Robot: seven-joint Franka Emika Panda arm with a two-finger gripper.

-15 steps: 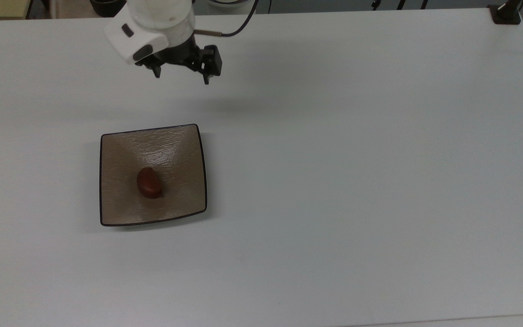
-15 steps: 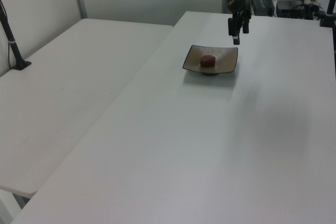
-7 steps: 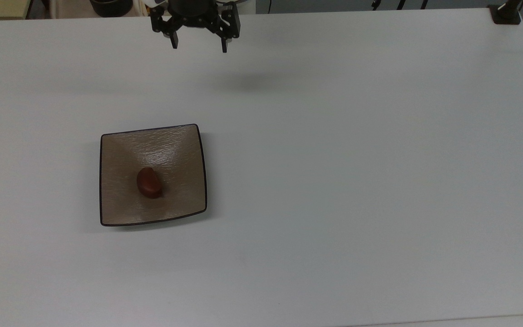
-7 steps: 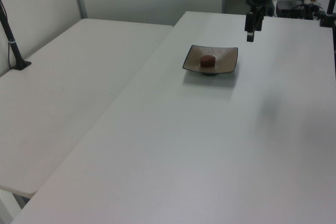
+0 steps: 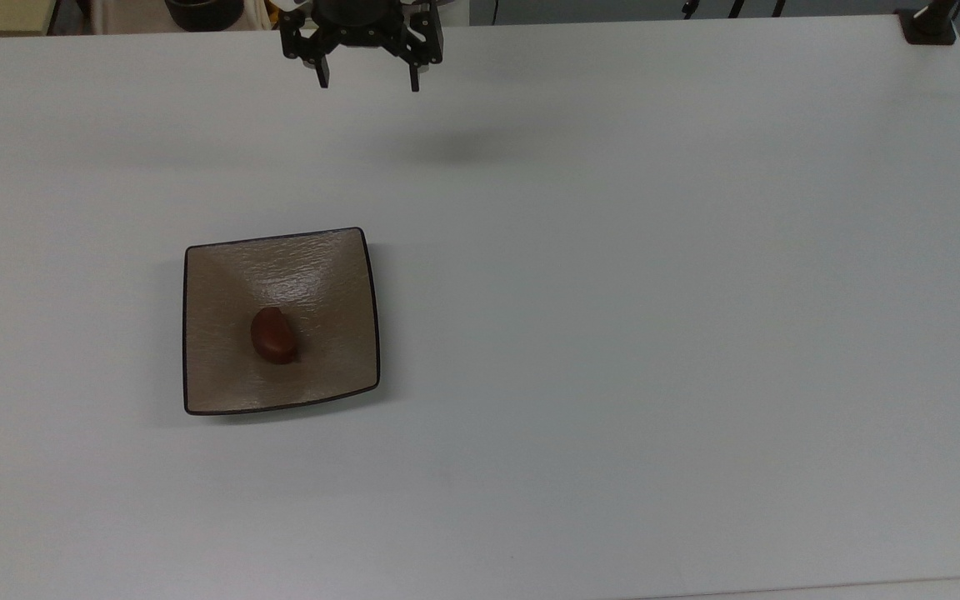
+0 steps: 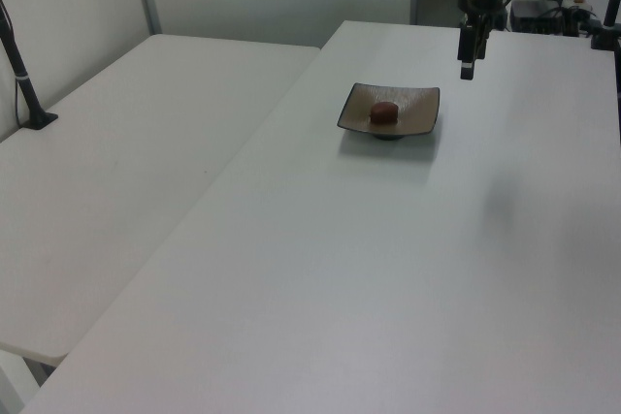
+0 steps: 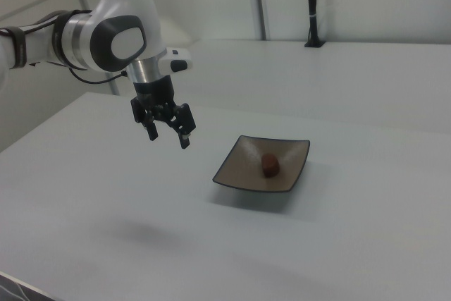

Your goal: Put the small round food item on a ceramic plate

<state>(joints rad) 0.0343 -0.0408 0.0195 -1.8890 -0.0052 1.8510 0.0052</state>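
The small round food item (image 5: 272, 335) (image 6: 385, 111) (image 7: 270, 165), a glossy reddish-brown lump, lies near the middle of the ceramic plate (image 5: 222, 283) (image 6: 417, 102) (image 7: 239, 174), a square tan plate with a dark rim. My gripper (image 5: 369, 82) (image 6: 467, 72) (image 7: 168, 138) hangs open and empty, high above the table. In the top view it is near the far table edge, well away from the plate; in the right view it is to the plate's left.
The plate stands on a wide white table (image 5: 655, 333). A second white table (image 6: 126, 191) adjoins it on the left view's left. A black clamp post (image 5: 930, 23) sits at the top view's far right corner, another post (image 6: 24, 84) on the second table.
The gripper has swung away from near the plate toward the far table edge and higher, still open. Plate and food item have not moved.
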